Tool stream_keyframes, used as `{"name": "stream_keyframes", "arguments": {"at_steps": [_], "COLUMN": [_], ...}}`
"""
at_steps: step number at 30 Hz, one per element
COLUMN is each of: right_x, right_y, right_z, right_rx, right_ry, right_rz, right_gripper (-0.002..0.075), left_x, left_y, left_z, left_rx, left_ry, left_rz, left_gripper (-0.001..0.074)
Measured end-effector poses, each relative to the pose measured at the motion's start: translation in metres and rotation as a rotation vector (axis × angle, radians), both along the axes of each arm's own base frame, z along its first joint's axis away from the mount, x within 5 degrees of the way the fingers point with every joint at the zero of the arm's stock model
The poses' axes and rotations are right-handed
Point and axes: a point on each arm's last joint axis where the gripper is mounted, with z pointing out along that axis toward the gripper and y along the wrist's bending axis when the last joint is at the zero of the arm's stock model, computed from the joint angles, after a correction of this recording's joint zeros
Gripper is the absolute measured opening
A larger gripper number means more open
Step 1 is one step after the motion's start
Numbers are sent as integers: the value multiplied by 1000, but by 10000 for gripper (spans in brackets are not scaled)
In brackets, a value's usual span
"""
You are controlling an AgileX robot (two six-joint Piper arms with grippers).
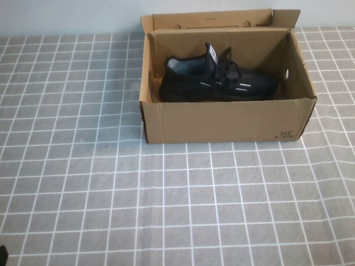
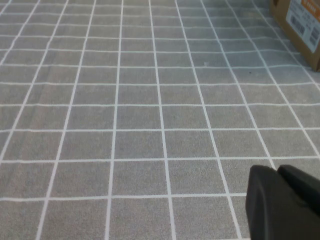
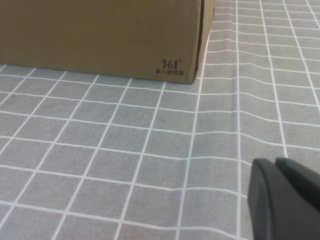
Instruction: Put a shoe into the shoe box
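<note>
The black knit shoe (image 1: pixel 219 79) lies on its sole inside the open brown shoe box (image 1: pixel 222 121), toe toward the right, heel toward the left. The box's lid flap (image 1: pixel 216 19) stands up at the back. Only a dark bit of my left gripper shows in the high view, at the bottom left corner. In the left wrist view my left gripper (image 2: pixel 277 170) is shut and empty, low over the cloth, with a box corner (image 2: pixel 300 25) far off. In the right wrist view my right gripper (image 3: pixel 274 162) is shut and empty, in front of the box's printed front wall (image 3: pixel 100 35).
A grey tablecloth with a white grid (image 1: pixel 166 199) covers the whole table. It is slightly wrinkled to the right of the box (image 3: pixel 250 100). A pale wall runs behind the box.
</note>
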Motion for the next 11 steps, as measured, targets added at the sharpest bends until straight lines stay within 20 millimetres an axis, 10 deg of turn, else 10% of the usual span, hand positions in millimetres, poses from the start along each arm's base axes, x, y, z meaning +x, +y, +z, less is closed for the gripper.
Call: {"name": "stream_keyframes", "arguments": {"at_steps": [11], "right_x": [0], "right_y": [0], "right_z": [0], "right_rx": [0], "right_ry": [0], "right_rz": [0], "right_gripper": [-16], "left_x": [0], "left_y": [0], "left_z": [-1], "left_rx": [7], "left_ry": [5], "left_rz": [1], "left_gripper": [-1]}}
